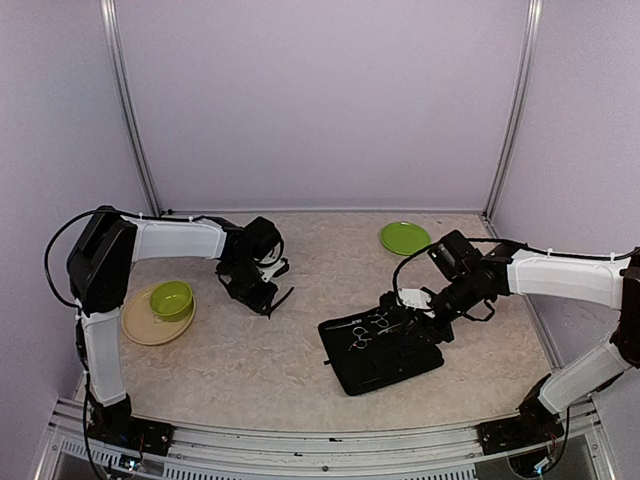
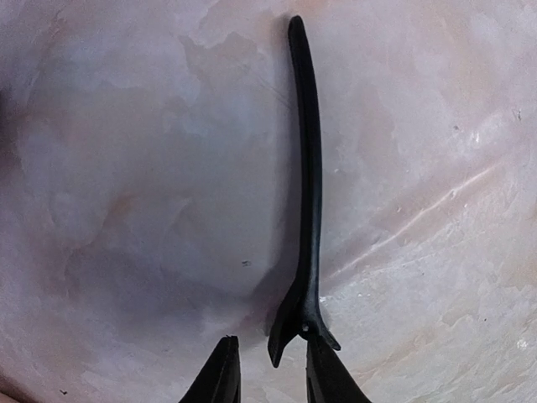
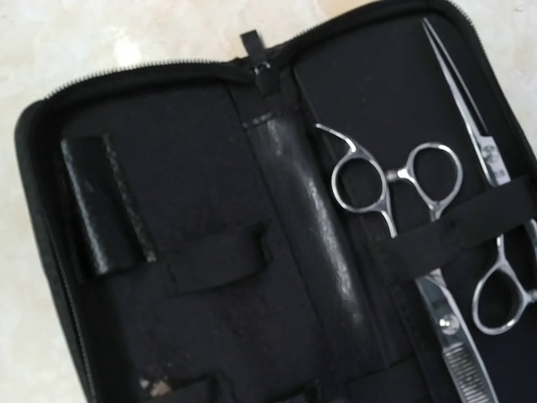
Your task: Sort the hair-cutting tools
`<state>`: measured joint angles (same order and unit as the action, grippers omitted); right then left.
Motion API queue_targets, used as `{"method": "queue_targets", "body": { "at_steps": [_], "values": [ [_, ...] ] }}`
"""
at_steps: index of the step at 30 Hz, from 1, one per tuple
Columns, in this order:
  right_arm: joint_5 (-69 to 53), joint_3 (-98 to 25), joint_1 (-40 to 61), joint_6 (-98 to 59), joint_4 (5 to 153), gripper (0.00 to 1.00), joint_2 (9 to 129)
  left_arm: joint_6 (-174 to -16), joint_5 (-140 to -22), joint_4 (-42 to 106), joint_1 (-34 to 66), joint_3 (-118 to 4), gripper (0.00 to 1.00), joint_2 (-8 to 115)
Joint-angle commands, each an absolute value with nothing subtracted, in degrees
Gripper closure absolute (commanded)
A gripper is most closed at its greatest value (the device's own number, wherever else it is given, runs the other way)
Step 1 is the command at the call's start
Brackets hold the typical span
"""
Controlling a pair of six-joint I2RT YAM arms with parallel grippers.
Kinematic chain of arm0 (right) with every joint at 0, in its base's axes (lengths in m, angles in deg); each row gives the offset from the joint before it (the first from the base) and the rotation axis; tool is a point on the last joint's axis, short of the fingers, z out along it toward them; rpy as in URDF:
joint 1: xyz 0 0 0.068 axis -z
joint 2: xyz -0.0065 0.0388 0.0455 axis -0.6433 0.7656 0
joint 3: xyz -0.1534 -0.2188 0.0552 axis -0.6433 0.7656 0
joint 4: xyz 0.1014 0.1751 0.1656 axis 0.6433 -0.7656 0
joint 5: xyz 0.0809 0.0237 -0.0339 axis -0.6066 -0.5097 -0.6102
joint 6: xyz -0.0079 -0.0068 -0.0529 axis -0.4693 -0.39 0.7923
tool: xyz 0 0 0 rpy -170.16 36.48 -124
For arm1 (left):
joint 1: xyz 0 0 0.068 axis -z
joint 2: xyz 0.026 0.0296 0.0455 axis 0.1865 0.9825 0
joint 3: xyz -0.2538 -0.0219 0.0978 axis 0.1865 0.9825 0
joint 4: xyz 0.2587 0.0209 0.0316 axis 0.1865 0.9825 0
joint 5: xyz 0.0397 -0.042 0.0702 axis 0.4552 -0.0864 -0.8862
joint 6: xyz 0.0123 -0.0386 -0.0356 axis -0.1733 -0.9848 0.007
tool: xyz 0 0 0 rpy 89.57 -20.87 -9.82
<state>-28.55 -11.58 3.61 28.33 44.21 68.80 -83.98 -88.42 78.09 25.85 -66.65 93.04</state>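
Left fingers [image 2: 330,379] apart, hair clip [image 2: 309,185] tail between them

Soft, even light; faint shadow beside the hair clip [image 2: 309,168]; wrist views slightly blurred, perhaps edge-warped.

i see two slim silver scissors side by side in the right half of the open black case [image 3: 193,210], both tucked under one elastic strap [image 3: 453,231]. the toothed scissors [image 3: 445,327] have their rings up; the plain scissors [image 3: 487,153] point the other way. a thin black hair clip [image 2: 309,168] lies apart, stretched lengthways over the pale table [image 2: 126,210].
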Motion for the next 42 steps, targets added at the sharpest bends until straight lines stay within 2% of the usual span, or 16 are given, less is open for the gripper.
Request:
{"method": "queue_targets", "body": {
  "at_steps": [1,8,25,42],
  "values": [
    [-28.85,-10.68,2.95,28.34,45.08,0.67,68.83,-82.92,-89.13,79.04,26.73,-67.56,0.73,95.08],
    [-29.01,-10.77,2.86,28.33,44.78,0.67,69.15,-82.85,-93.28,79.08,27.81,-68.68,0.85,97.26],
    [-28.76,-11.66,2.69,28.14,44.56,0.68,70.32,-86.17,-95.29,78.19,28.72,-67.98,0.71,91.17],
    [-28.14,-11.12,2.51,28.13,44.69,0.68,69.94,-85.04,-93.25,76.86,27.80,-67.47,0.75,95.06]
  ]
}}
